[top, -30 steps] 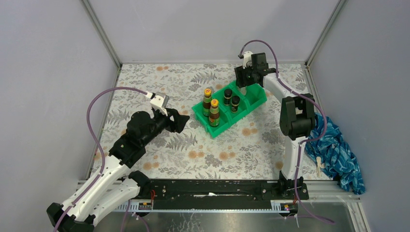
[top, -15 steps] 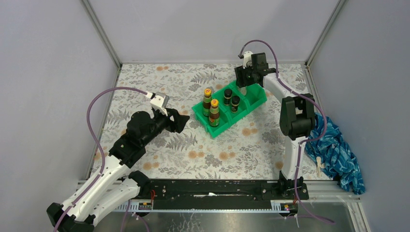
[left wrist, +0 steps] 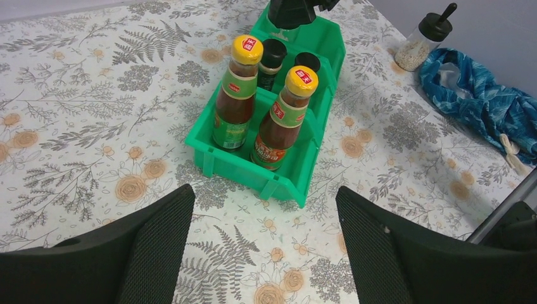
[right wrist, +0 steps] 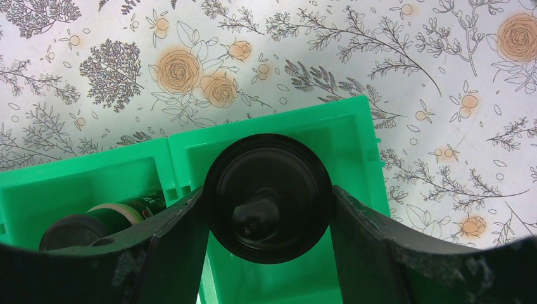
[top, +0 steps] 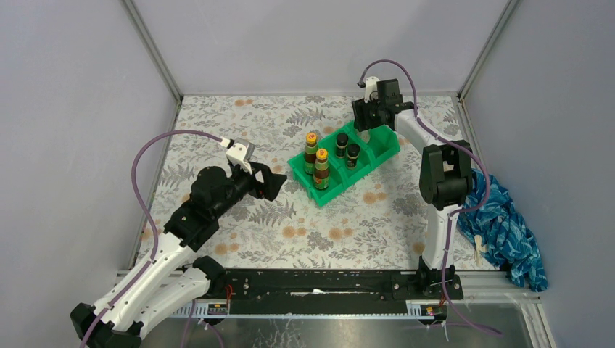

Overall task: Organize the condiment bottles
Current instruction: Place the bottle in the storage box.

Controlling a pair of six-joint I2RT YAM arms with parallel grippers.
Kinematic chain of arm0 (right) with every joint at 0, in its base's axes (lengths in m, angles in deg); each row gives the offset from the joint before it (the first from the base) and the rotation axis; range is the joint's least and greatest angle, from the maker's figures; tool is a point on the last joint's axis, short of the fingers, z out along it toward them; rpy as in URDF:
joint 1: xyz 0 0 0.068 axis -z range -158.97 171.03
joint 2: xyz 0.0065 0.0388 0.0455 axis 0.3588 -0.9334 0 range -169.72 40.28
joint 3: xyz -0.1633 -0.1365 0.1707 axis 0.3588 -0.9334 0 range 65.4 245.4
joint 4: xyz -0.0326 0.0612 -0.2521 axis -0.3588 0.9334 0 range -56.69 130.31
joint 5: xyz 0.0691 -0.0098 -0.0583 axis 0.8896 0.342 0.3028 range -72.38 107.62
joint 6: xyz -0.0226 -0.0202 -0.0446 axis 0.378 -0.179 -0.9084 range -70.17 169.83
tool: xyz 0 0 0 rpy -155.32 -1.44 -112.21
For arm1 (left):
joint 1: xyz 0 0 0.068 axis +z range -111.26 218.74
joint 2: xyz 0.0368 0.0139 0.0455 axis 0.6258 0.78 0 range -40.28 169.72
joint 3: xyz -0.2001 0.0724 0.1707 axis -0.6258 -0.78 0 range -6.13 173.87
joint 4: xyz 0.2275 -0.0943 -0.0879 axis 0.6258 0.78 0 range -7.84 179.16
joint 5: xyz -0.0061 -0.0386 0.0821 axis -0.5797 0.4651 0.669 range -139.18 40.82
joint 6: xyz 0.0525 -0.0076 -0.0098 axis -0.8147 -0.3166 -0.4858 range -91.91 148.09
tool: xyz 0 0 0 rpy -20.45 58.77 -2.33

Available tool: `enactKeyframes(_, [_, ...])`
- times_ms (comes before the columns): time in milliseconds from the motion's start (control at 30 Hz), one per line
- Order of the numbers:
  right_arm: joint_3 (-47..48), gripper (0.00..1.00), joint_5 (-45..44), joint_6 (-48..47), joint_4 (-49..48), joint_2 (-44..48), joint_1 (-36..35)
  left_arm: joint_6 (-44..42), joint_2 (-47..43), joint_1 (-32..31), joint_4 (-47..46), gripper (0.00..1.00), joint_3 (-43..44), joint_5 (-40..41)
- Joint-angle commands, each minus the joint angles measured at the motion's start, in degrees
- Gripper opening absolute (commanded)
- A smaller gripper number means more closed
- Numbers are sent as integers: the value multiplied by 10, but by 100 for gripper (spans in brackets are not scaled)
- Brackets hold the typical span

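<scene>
Flowered tabletop (top: 239,123) barely changes: right gripper (top: 370,122) stays clamped on a round black-lidded jar (right wrist: 268,190) over the green plastic bin (top: 378,156)'s upper-right compartment, release pending; left gripper (left wrist: 265,193) gapes empty.

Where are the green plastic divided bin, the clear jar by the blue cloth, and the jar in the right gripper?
green plastic divided bin (left wrist: 242,167): left wrist view, near outer wall.
clear black-lidded jar (left wrist: 415,50): left wrist view, glass body.
held black-lidded jar (right wrist: 268,197): right wrist view, top of its lid.

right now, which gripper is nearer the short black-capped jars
Right: right gripper holds a black-lidded jar over the compartment beside those jars; left gripper, open, sits beyond the yellow-capped bottles.
</scene>
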Motion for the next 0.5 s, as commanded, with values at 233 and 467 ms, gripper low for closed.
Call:
enactKeyframes(233, [20,73,-19,-9,-22,-10,-4,-10,3,-2,-19,89,1,-12])
enactKeyframes(467, [20,81,-14,-9,-23,-9,-5,-10,3,-3,-20,89,1,-15])
